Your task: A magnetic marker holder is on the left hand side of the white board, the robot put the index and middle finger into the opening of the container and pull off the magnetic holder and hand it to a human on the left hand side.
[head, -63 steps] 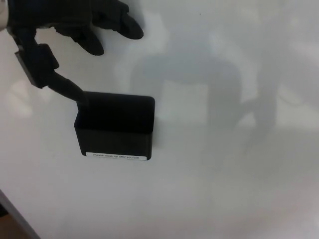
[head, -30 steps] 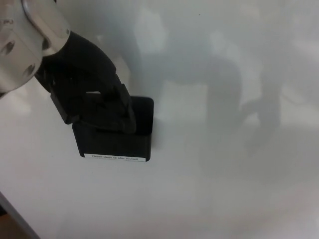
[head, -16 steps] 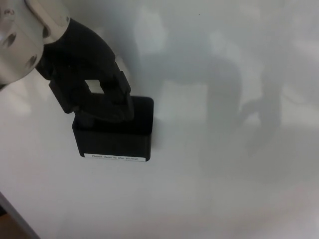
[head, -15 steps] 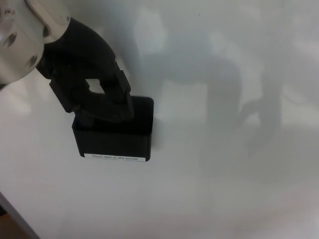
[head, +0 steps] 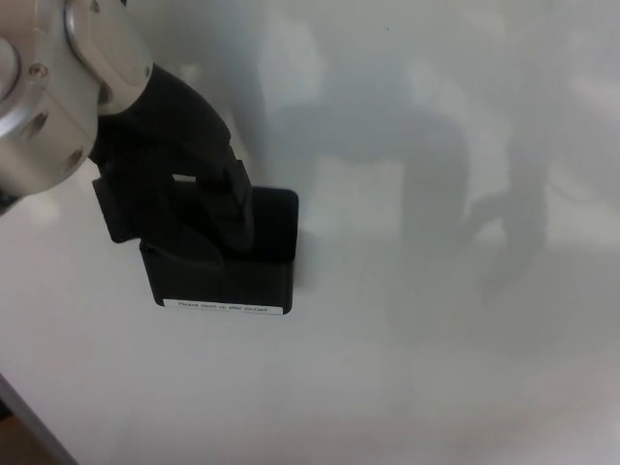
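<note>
Marker holder [head: 225, 276] on whiteboard [head: 436, 368]; left hand [head: 179, 199] fingers [head: 235, 208] together, dipping into its opening.

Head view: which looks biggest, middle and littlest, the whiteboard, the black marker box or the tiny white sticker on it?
1. Whiteboard, it fills nearly the whole picture.
2. Black marker box, partly covered by the robot's left hand.
3. White sticker, a thin strip along the box's bottom edge.

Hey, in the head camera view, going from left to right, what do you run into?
Silver wrist joint → left hand, reaching down into the black marker holder → bare whiteboard carrying only shadows.
</note>
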Tool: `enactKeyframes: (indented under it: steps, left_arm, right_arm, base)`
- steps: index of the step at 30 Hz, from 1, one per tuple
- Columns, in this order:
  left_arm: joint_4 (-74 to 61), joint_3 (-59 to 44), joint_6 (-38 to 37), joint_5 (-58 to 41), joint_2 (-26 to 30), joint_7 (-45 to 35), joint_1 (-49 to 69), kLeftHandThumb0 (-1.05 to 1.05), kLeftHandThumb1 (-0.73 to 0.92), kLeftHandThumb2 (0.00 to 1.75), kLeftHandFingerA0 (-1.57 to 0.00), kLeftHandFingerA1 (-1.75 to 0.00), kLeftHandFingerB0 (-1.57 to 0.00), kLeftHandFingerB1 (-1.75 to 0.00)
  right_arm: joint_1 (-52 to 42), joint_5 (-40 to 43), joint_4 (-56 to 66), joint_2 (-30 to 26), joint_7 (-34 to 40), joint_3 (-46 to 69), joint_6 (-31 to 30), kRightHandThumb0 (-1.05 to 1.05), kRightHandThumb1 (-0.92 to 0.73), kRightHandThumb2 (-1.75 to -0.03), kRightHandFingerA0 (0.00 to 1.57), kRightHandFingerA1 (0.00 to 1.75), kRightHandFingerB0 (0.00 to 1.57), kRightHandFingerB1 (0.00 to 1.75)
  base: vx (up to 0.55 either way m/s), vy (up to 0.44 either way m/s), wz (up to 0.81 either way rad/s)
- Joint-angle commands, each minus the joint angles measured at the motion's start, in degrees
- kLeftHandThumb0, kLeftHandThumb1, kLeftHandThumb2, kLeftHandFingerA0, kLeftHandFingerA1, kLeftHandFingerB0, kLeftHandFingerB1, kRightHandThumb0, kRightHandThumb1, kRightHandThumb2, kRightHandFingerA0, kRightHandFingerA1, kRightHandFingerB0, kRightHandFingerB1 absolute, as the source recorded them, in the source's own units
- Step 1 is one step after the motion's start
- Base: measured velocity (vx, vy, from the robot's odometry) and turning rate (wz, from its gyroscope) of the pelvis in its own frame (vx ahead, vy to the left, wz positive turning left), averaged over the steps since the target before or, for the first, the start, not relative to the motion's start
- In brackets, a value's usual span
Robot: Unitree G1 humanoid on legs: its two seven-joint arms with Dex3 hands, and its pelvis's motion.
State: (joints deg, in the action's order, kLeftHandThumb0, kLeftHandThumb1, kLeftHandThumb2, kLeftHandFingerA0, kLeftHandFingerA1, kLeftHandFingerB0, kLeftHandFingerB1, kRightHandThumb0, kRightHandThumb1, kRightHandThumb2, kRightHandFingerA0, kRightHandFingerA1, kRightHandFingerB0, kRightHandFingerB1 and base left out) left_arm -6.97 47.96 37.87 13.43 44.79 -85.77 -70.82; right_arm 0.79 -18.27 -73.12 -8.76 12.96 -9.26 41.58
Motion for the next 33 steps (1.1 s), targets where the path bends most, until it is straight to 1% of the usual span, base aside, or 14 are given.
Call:
enactKeyframes:
  steps: [1,8,9,10,11,12,24,25,26,27,29,30,32,33]
  left_arm:
    - [0.6,0.4,-2.9,5.4,-0.3,2.4,2.3,-0.95,0.78,1.16,-0.23,-0.51,-0.05,-0.33]
    - [4.5,0.5,-1.8,8.2,-2.1,2.8,3.1,-0.90,0.78,1.22,-0.18,-0.51,0.00,-0.25]
    - [5.5,0.7,-1.9,8.7,-2.6,2.8,3.0,-1.03,0.92,0.81,-0.21,-0.41,-0.04,-0.20]
    - [5.8,0.7,-1.9,8.9,-2.8,2.7,3.0,-1.03,0.92,0.81,-0.21,-0.41,-0.04,-0.20]
    - [6.2,0.7,-2.0,9.2,-3.1,2.6,3.0,-1.01,0.92,0.79,-0.19,-0.40,-0.02,-0.19]
    - [6.7,0.8,-2.2,9.2,-3.4,2.3,2.8,-0.94,0.78,1.17,-0.14,-0.48,-0.02,-0.19]
    - [6.6,-1.1,-2.8,10.8,-5.2,1.6,1.6,-0.93,0.77,1.14,-0.18,-0.51,-0.03,-0.17]
    - [6.7,-1.3,-2.8,10.6,-5.4,1.3,1.5,-0.99,0.92,0.77,-0.23,-0.41,0.00,-0.19]
    - [6.8,-1.5,-2.8,10.5,-5.6,1.1,1.4,-0.99,0.92,0.77,-0.23,-0.41,0.00,-0.19]
    - [6.6,-1.7,-2.8,10.5,-5.6,1.0,1.4,-0.92,0.78,1.14,-0.16,-0.49,-0.02,-0.17]
    - [6.0,-1.9,-2.7,10.9,-5.6,0.9,1.3,-0.92,0.78,1.14,-0.17,-0.49,-0.02,-0.17]
    - [6.0,-2.1,-2.7,11.0,-5.8,0.7,1.3,-1.04,0.88,1.21,-0.32,-0.54,-0.01,-0.10]
    - [6.3,-2.1,-2.2,11.0,-6.2,0.3,1.1,-0.95,0.80,1.18,-0.29,-0.55,0.00,-0.15]
    - [6.4,-1.7,-1.2,11.6,-6.6,-0.1,1.0,-1.01,0.90,0.79,-0.58,-0.52,0.00,-0.20]
  right_arm:
    - [0.0,-0.2,-0.3,-1.0,0.6,0.1,0.7,-0.53,-0.69,-0.61,0.61,0.47,0.21,0.28]
    - [0.4,-0.8,-0.2,-1.0,0.9,-0.2,0.7,-0.61,-0.74,-0.62,0.62,0.46,0.21,0.28]
    - [0.5,-0.7,-0.2,-1.0,0.8,-0.2,0.6,-0.60,-0.73,-0.62,0.62,0.46,0.21,0.28]
    - [0.5,-0.7,-0.2,-1.0,0.7,-0.1,0.5,-0.60,-0.73,-0.62,0.62,0.46,0.21,0.28]
    - [0.6,-0.7,-0.2,-1.0,0.7,-0.1,0.4,-0.65,-0.60,-0.87,0.56,0.57,0.16,0.41]
    - [0.6,-0.7,-0.2,-1.0,0.8,-0.1,0.4,-0.64,-0.60,-0.87,0.57,0.58,0.16,0.40]
    - [0.8,-0.8,-0.1,-1.0,1.0,0.0,0.5,-0.63,-0.58,-0.86,0.57,0.58,0.16,0.41]
    - [0.8,-0.8,-0.1,-1.0,1.1,-0.1,0.5,-0.62,-0.57,-0.85,0.58,0.58,0.17,0.41]
    - [0.8,-0.8,-0.1,-1.0,1.1,-0.1,0.5,-0.62,-0.57,-0.85,0.58,0.58,0.17,0.41]
    - [0.7,-1.0,0.0,-1.0,1.3,-0.2,0.5,-0.63,-0.58,-0.85,0.57,0.57,0.17,0.41]
    - [0.5,-1.0,-0.1,-1.0,1.3,-0.2,0.7,-0.62,-0.57,-0.85,0.58,0.58,0.16,0.41]
    - [0.4,-1.0,-0.2,-1.1,1.2,-0.2,0.9,-0.62,-0.58,-0.85,0.57,0.57,0.16,0.41]
    - [0.4,-0.9,-0.2,-1.1,1.1,-0.2,0.8,-0.63,-0.58,-0.85,0.56,0.57,0.16,0.40]
    - [0.4,-0.7,-0.2,-1.0,0.9,0.0,0.9,-0.63,-0.57,-0.85,0.57,0.57,0.16,0.40]
  base:
    - [0.00,0.000,0.00]
    - [0.00,0.000,0.00]
    - [0.00,0.000,0.00]
    - [0.00,0.000,0.00]
    - [0.00,0.000,0.00]
    - [0.00,0.000,0.00]
    - [0.00,0.000,0.00]
    - [0.00,0.000,0.00]
    - [0.00,0.000,0.00]
    - [0.00,0.000,0.00]
    - [0.00,0.000,0.00]
    - [0.00,0.000,0.00]
    - [0.00,0.000,0.00]
    - [0.00,0.000,0.00]
